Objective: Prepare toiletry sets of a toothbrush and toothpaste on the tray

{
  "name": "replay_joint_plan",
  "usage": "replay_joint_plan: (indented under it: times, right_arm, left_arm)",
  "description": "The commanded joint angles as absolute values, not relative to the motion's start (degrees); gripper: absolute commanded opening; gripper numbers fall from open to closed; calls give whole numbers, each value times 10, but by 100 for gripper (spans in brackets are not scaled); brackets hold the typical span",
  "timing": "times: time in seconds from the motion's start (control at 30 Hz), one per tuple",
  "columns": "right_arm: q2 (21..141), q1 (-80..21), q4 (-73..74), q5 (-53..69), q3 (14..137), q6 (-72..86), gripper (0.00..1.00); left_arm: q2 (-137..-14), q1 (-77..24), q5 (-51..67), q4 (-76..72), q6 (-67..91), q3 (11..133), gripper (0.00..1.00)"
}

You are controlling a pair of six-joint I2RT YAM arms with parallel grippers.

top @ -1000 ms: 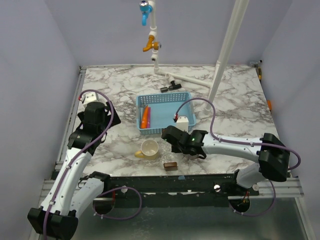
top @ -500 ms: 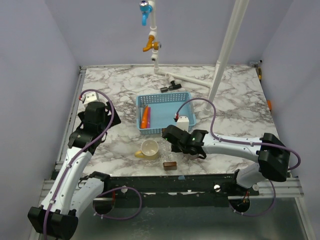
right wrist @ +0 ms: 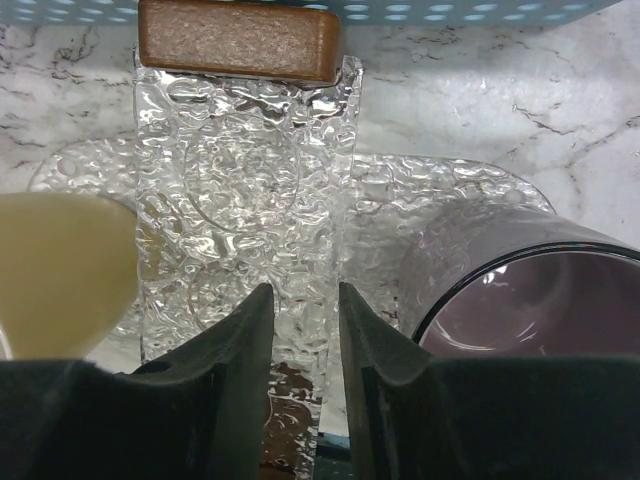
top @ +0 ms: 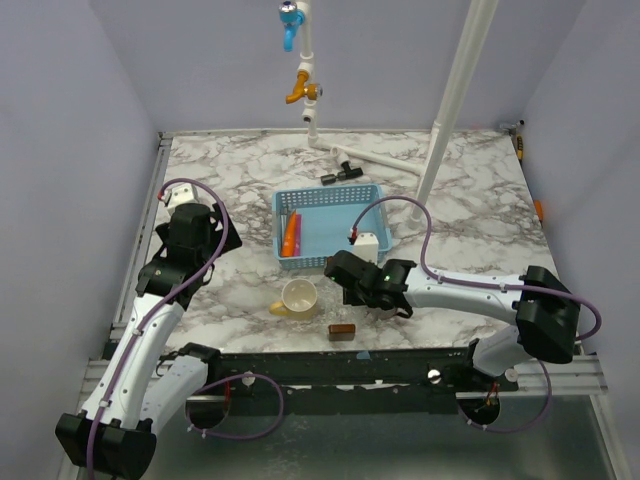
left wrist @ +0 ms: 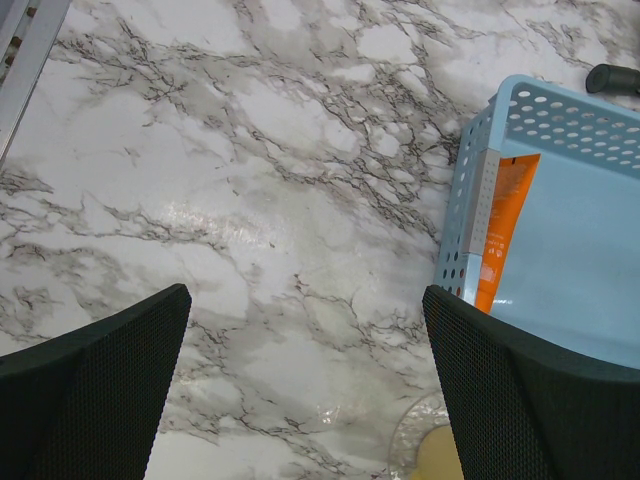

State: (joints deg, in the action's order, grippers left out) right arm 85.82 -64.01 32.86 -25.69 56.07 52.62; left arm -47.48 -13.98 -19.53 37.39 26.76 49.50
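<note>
The orange toothpaste [top: 290, 234] [left wrist: 503, 225] lies along the left wall of the blue basket [top: 352, 195] [left wrist: 560, 110]. A slim pale toothbrush [left wrist: 482, 205] rests beside it against that wall. The tray [right wrist: 240, 200] is clear, bumpy plastic, seen close up in the right wrist view. My right gripper [right wrist: 303, 295] [top: 338, 268] is low over the tray, its jaws a narrow gap apart around a raised clear edge without pressing on it. My left gripper [left wrist: 305, 300] [top: 195, 235] hangs wide open over bare marble, left of the basket, holding nothing.
A brown block [right wrist: 238, 38] [top: 341, 331] sits at the tray's far end. A cream cup [top: 298, 297] [right wrist: 60, 270] stands on its left. A dark-rimmed purple cup [right wrist: 530, 300] stands on its right. White pipes and a pole [top: 450, 100] rise behind the basket.
The right gripper's jaws have parted a little. Both arms stay almost where they were, and no object has moved.
</note>
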Motion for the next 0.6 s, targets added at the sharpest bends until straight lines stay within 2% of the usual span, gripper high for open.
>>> replay_joint_plan:
  times: [0.0, 0.2, 0.57]
  right_arm:
    - [862, -637, 357, -273, 578, 521, 37]
    - [860, -637, 362, -272, 589, 519, 43]
    - [861, -637, 416, -294, 664, 493, 46]
  left_arm:
    - [-473, -136, -203, 374, 265, 506, 99]
    - [-473, -136, -203, 373, 265, 506, 99]
    - [-473, -136, -201, 373, 265, 506, 99]
